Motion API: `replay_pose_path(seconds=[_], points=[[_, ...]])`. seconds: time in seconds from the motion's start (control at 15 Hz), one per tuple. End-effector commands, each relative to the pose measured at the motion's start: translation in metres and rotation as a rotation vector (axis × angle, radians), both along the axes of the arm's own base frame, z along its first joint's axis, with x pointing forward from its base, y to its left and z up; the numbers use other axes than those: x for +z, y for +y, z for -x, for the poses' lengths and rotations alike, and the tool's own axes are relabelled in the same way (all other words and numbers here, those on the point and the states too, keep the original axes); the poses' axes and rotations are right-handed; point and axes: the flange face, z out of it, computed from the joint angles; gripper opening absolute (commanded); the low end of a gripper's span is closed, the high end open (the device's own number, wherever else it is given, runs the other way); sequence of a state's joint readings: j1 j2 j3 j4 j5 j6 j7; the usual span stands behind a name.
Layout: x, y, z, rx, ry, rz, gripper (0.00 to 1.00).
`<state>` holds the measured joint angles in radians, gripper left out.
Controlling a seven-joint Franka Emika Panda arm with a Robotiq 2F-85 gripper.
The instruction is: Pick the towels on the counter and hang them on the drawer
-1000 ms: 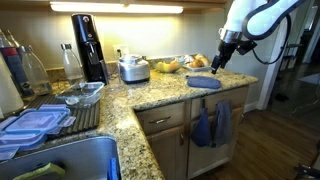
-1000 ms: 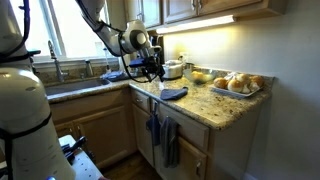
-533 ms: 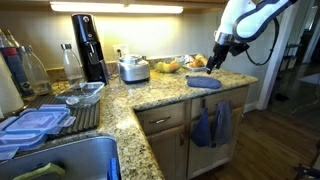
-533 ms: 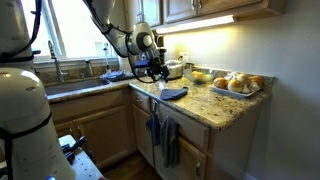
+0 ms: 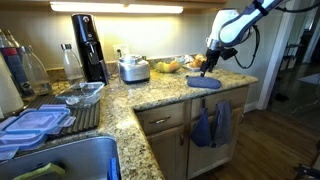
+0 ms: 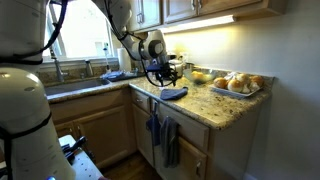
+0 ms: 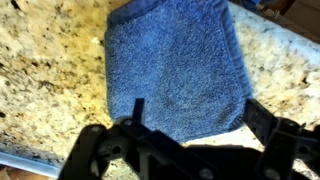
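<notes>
Gripper (image 7: 193, 108), jaws spread wide, hangs above the towel (image 7: 172, 55) lying flat on the counter (image 7: 45, 75), apparently aligned to pinch it.

One towel (image 5: 204, 83) lies flat on the tabletop (image 5: 150, 95), close to the front edge and directly above the drawer front (image 5: 230, 97). Two hung towels (image 5: 212, 126) drape side by side over that drawer front, below the tabletop edge. A narrower drawer front (image 5: 160, 120) sits beside it on the sink (image 5: 70, 158) side. The hand (image 5: 206, 70) stands over the flat towel. Behind the towel, against the wall, a bowl (image 5: 167, 66), a pot (image 5: 134, 68) and a soda maker (image 5: 88, 45) stand in a row. In an exterior view, a tray (image 6: 236, 86) sits beside the bowl.
</notes>
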<state>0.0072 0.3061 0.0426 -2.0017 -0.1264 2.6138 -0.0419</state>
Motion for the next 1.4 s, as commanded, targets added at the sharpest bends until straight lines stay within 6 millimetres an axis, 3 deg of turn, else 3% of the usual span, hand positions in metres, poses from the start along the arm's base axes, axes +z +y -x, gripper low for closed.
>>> replay_pose_path(seconds=[0.0, 0.53, 0.8, 1.33], points=[[-0.008, -0.019, -0.024, 0.042, 0.036, 0.005, 1.0], [-0.039, -0.048, -0.067, 0.059, 0.043, 0.022, 1.0], [-0.051, -0.053, -0.085, 0.061, 0.039, 0.019, 1.0], [-0.057, -0.055, -0.106, 0.051, 0.035, 0.003, 1.0]])
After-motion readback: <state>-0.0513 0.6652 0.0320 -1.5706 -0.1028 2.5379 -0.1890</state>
